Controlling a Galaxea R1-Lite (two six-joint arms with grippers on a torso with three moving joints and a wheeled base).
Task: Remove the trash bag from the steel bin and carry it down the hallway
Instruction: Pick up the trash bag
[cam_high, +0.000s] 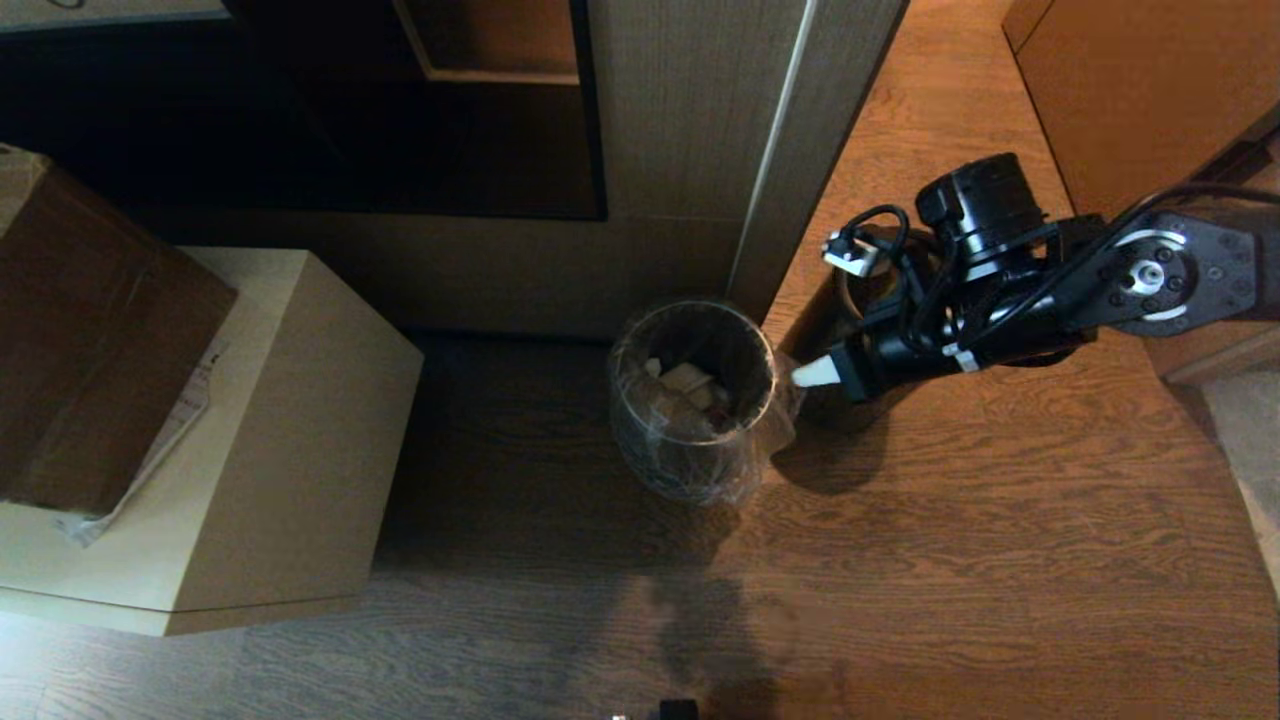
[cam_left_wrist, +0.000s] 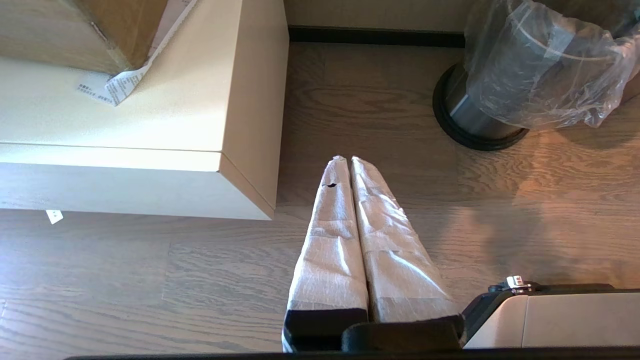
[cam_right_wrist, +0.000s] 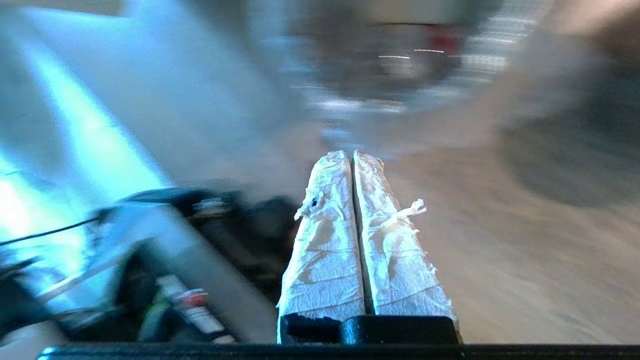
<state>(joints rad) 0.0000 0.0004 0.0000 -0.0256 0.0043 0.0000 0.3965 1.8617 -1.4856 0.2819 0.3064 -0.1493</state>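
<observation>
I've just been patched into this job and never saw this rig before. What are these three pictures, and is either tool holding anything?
The wide picture looks down from the robot's head. The steel bin, lined with the trash bag, stands on a wooden floor beside a pale box. The right tool, tape-wrapped and shut, is at the bag's edge; a grip cannot be confirmed. The other two pictures come from wrist cameras behind each tool. The left tool is shut, empty, above the floor.

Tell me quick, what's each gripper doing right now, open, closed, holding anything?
Left gripper: closed, empty, parked above the floor.
Right gripper: closed beside the trash bag; whether it pinches plastic cannot be told.
</observation>
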